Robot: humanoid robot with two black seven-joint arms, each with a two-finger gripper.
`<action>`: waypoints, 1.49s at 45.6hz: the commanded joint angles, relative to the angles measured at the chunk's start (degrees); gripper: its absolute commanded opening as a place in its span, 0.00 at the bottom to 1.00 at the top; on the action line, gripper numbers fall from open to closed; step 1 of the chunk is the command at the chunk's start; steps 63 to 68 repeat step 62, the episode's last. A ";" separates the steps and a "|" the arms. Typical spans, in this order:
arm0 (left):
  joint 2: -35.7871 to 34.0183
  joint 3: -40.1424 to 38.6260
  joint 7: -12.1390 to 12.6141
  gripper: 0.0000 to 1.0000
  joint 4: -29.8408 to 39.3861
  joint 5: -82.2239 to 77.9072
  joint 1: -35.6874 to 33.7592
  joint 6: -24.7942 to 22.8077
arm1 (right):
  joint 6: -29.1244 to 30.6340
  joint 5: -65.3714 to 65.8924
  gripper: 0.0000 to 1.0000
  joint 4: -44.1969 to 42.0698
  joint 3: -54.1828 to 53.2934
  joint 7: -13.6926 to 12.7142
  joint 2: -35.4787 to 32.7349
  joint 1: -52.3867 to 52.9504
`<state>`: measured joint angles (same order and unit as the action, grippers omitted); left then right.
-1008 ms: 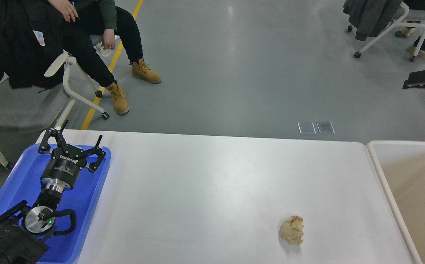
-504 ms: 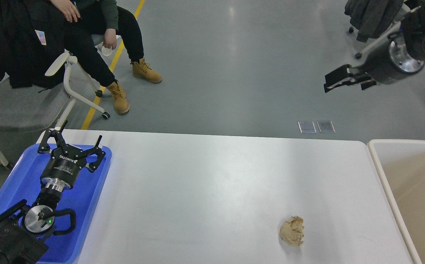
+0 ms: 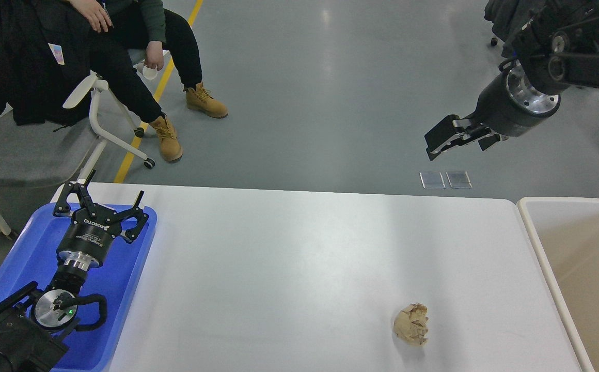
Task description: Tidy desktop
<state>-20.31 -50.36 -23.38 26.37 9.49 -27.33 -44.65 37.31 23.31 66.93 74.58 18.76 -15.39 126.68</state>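
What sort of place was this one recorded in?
Probably a robot lab or workshop: a grey painted floor with a yellow line, a seated person watching, and a white desktop.

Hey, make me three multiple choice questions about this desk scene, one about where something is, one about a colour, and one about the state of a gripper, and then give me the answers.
1. Where does the crumpled paper ball lie?
A. in the blue tray
B. on the white desktop, near its front right
C. in the beige bin

2. What colour is the tray under the left gripper?
A. blue
B. green
C. red

3. How do the left gripper's jaws stand?
A. shut on the paper ball
B. shut on a cup
C. open, holding nothing

Answers:
1. B: the ball sits on bare tabletop, left of the beige bin.
2. A: the tray's rim and floor are plain blue.
3. C: its two fingers spread wide apart over the tray, nothing between them.
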 commanded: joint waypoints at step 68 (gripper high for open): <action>-0.08 0.00 -0.09 0.99 0.00 0.00 0.00 0.00 | 6.20 -2.39 1.00 5.40 9.88 -0.21 0.80 0.59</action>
